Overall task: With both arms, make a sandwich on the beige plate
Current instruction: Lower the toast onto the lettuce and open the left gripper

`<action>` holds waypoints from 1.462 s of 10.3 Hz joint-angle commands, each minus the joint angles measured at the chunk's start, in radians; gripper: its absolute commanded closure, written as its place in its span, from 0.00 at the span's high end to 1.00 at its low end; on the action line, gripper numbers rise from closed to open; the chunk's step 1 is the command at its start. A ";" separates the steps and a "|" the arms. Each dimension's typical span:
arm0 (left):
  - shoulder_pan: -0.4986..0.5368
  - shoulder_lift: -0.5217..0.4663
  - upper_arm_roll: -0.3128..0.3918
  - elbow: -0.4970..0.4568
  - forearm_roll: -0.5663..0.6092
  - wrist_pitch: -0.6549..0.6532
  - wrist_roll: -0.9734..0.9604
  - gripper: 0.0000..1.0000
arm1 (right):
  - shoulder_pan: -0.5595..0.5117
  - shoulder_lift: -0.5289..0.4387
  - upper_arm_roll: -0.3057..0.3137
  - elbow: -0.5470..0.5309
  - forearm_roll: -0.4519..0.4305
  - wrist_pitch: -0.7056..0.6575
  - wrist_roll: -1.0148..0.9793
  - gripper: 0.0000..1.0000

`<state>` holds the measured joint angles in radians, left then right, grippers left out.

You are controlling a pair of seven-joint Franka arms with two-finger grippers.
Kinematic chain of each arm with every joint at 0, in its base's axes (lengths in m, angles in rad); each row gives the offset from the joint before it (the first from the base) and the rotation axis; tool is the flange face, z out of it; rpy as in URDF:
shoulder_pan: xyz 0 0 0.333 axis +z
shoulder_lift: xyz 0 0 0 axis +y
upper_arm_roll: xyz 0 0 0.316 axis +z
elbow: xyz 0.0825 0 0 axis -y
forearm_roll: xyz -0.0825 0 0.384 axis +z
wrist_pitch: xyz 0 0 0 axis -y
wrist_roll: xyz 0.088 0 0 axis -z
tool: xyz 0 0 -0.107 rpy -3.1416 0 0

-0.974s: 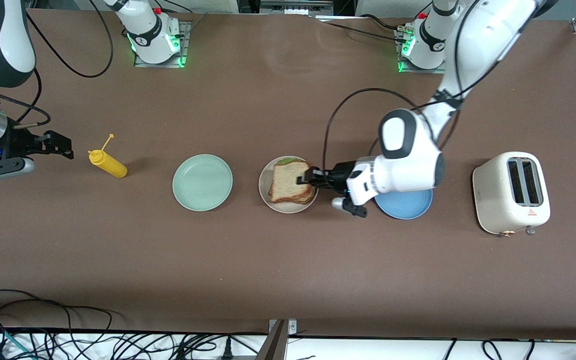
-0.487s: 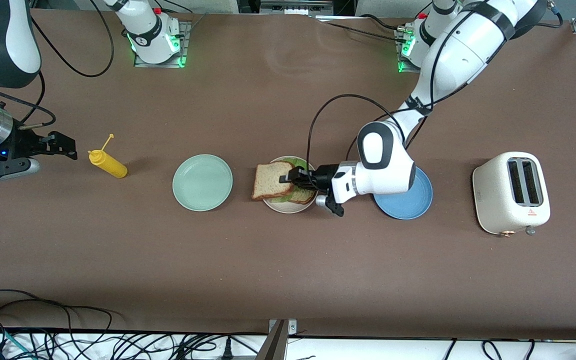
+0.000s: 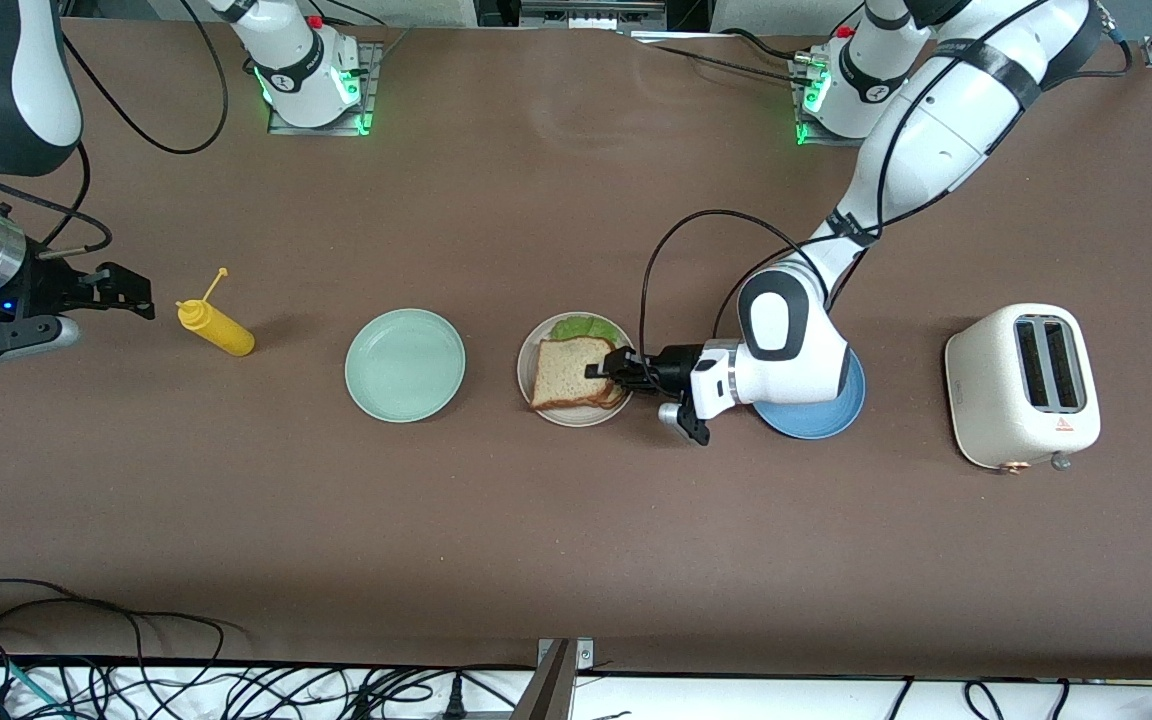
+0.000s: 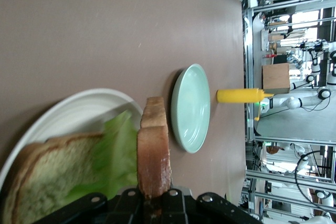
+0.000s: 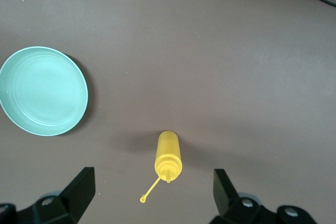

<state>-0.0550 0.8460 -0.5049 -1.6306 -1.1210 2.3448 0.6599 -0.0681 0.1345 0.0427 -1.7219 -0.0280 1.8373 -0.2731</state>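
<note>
On the beige plate lie a lower bread slice and a ruffled green lettuce leaf. My left gripper is shut on the edge of the top bread slice and holds it flat over the lettuce and the lower slice. In the left wrist view the held slice shows edge-on between the jaws of the left gripper, with the lettuce beside it. Whether it touches the lettuce I cannot tell. My right gripper waits open over the table at the right arm's end.
A mint-green plate sits beside the beige plate toward the right arm's end. A yellow squeeze bottle stands past it, below the right gripper. A blue plate lies under the left wrist. A cream toaster stands at the left arm's end.
The left gripper swung the top slice out toward the mint-green plate, then brought it back over the beige plate. The right arm has barely moved.
</note>
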 commanded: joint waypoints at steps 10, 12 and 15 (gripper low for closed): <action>0.066 -0.031 -0.009 -0.060 -0.122 -0.022 0.168 1.00 | -0.002 -0.030 0.008 -0.027 -0.018 0.004 0.017 1.00; 0.072 -0.071 -0.006 -0.066 -0.100 -0.030 0.150 1.00 | -0.002 -0.029 0.009 -0.024 -0.018 0.004 0.040 1.00; 0.098 -0.204 -0.004 -0.087 0.146 -0.059 -0.102 1.00 | -0.001 -0.029 0.009 -0.024 -0.018 0.002 0.045 1.00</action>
<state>0.0210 0.7474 -0.5114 -1.6761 -1.0771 2.3222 0.6841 -0.0679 0.1341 0.0447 -1.7222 -0.0281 1.8371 -0.2492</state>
